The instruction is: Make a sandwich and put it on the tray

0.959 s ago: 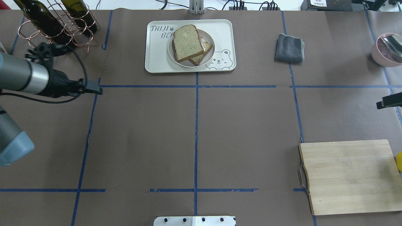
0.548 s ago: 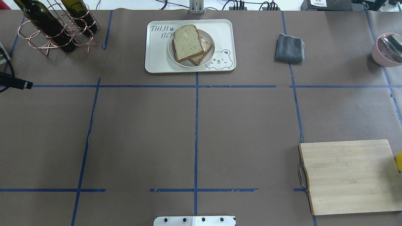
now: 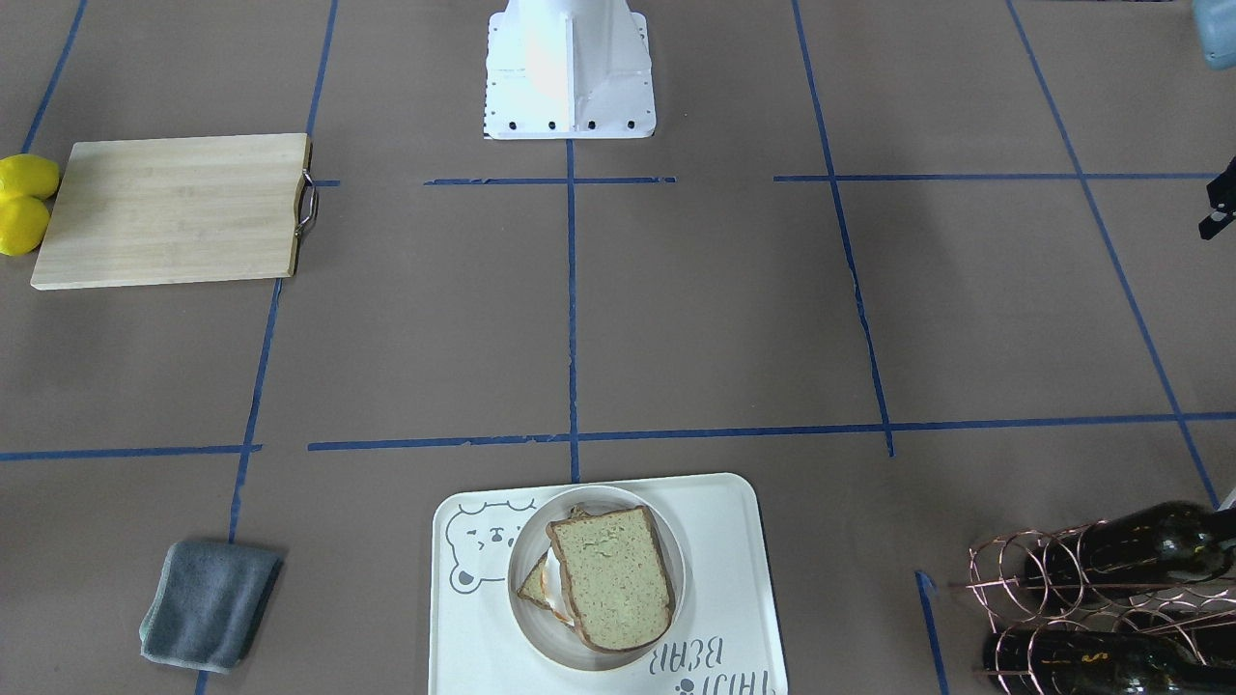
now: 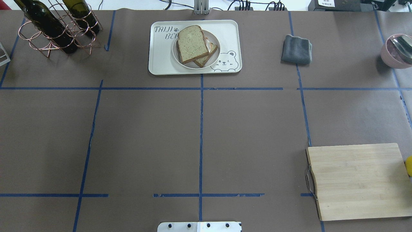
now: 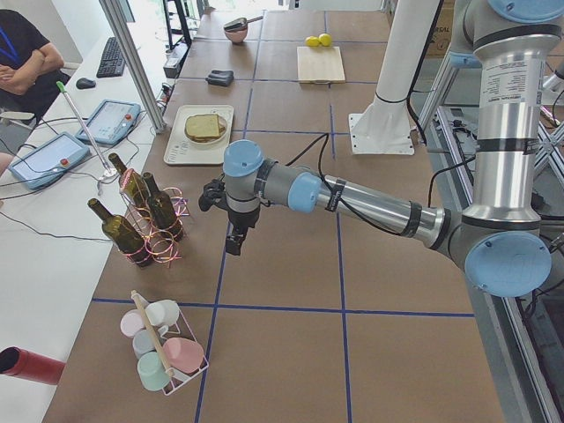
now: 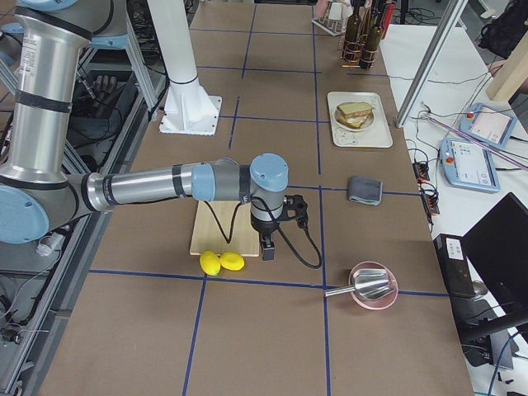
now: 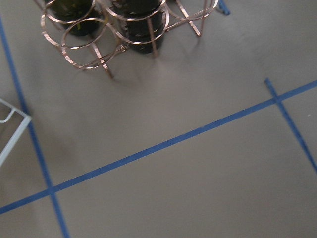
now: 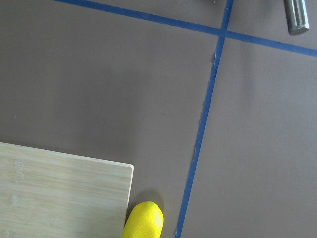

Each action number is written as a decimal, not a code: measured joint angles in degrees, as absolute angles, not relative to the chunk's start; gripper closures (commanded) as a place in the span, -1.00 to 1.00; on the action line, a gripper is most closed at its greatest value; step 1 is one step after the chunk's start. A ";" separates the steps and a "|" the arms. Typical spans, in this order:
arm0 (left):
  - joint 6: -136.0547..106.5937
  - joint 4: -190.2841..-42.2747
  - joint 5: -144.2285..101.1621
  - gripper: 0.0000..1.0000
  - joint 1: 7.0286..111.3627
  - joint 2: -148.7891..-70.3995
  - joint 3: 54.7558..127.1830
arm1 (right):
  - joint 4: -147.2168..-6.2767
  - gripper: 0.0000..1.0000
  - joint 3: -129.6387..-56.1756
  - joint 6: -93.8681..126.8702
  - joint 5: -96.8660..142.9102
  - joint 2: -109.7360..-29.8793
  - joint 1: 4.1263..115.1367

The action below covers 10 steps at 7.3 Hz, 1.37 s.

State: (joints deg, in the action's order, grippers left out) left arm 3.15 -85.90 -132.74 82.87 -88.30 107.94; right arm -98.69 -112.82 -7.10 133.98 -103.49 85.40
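The sandwich (image 4: 192, 44) lies on a small round white dish (image 3: 533, 618), two bread slices with a bit of egg showing between them. The dish stands on the cream bear-face tray (image 4: 161, 61) at the table's far middle. It also shows in the exterior left view (image 5: 204, 127). No arm is in the overhead view. My left gripper (image 5: 233, 238) hangs over the table beside the wine rack, far from the tray. My right gripper (image 6: 268, 247) hangs by the cutting board's end near the lemons. I cannot tell whether either is open or shut.
A copper wine rack with bottles (image 4: 58, 27) stands far left. A grey cloth (image 4: 296, 49) lies right of the tray. A pink bowl with a metal spoon (image 4: 394, 51), a wooden cutting board (image 4: 357, 180) and two lemons (image 3: 21, 201) are on the right. A cup caddy (image 5: 163, 344) stands at the left end.
My left arm has drawn back leftward out of the overhead view. The right gripper's tip has left that view's right edge. The sandwich and tray have not moved.
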 measured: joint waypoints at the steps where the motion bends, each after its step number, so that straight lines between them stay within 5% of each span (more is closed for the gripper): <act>1: 5.21 -82.87 -133.37 -1.00 83.71 -87.73 108.29 | -98.91 -1.00 -112.79 -7.21 134.74 -103.68 85.47; 10: 12.62 -79.80 -133.56 -1.00 84.69 -87.33 107.41 | -98.83 -1.00 -111.52 -6.43 135.07 -103.92 85.50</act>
